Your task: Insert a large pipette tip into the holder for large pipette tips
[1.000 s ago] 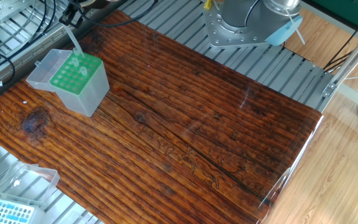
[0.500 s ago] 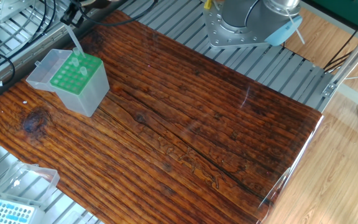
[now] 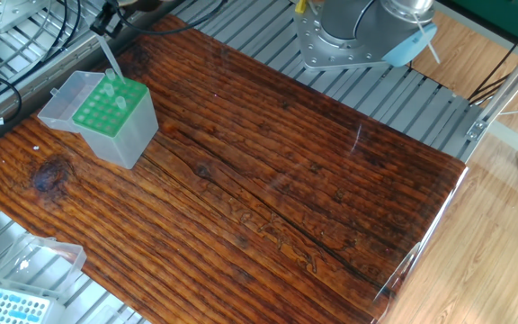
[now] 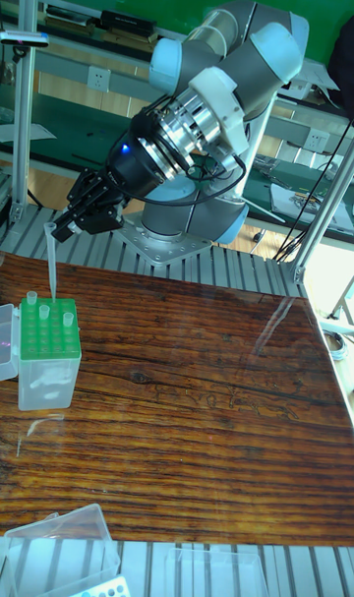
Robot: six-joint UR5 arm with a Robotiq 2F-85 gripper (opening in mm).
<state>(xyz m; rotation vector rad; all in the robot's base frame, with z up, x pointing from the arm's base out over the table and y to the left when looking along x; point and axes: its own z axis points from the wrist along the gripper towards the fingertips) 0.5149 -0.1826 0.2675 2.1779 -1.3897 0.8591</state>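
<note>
The holder for large pipette tips [image 3: 106, 112] [image 4: 47, 356] stands at the left end of the wooden table, its clear lid [image 3: 66, 103] hinged open. Three tips stand in its green top plate [image 4: 49, 333]. A large pipette tip [image 3: 108, 61] [image 4: 51, 263] hangs nearly upright over the far rows of holes, its point just above the green plate. My gripper [image 4: 59, 231] [image 3: 104, 20] is shut on the tip's wide upper end. In the fixed view the gripper is mostly cut off by the top edge.
A flatter box with a light blue grid top [image 3: 9, 308] and an open clear lid [image 3: 43, 256] sits off the table's near left corner. Cables [image 3: 25, 54] lie behind the holder. The arm's base [image 3: 349, 40] is bolted beyond the table's far edge.
The held tip has shifted very slightly to the right over the holder; otherwise nothing has moved.
</note>
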